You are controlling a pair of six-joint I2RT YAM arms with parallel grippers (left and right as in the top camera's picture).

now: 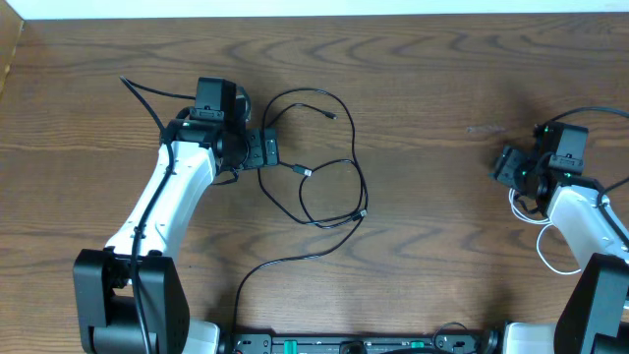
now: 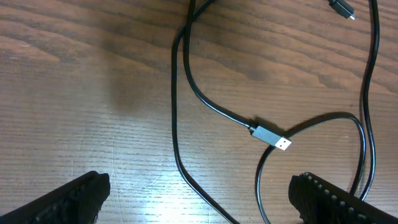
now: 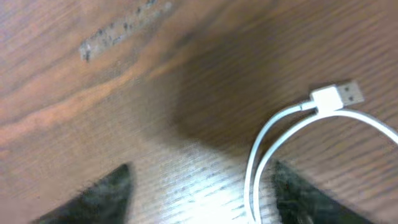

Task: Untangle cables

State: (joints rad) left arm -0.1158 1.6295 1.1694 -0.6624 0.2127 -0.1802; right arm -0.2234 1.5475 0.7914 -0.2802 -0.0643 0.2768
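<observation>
Several thin black cables (image 1: 334,187) lie in loose overlapping loops at the table's middle, one USB plug (image 1: 305,172) pointing right. My left gripper (image 1: 277,154) is at the loops' left edge. In the left wrist view the gripper (image 2: 199,202) is open, with black cable (image 2: 186,168) strands running between its fingers and the silver-tipped plug (image 2: 273,138) just ahead. A white cable (image 1: 552,261) loops under the right arm. My right gripper (image 1: 501,167) is at the far right. In its blurred wrist view the gripper (image 3: 202,199) is open, with two white cable (image 3: 258,155) strands beside its right finger (image 3: 305,199) and the white plug (image 3: 339,95) ahead.
Thicker black wires (image 1: 147,93) trail from the left arm toward the back left. A pale scuff mark (image 1: 484,129) shows on the wood left of the right gripper. A black rail (image 1: 344,344) runs along the front edge. The table's far edge (image 1: 314,12) is at the top.
</observation>
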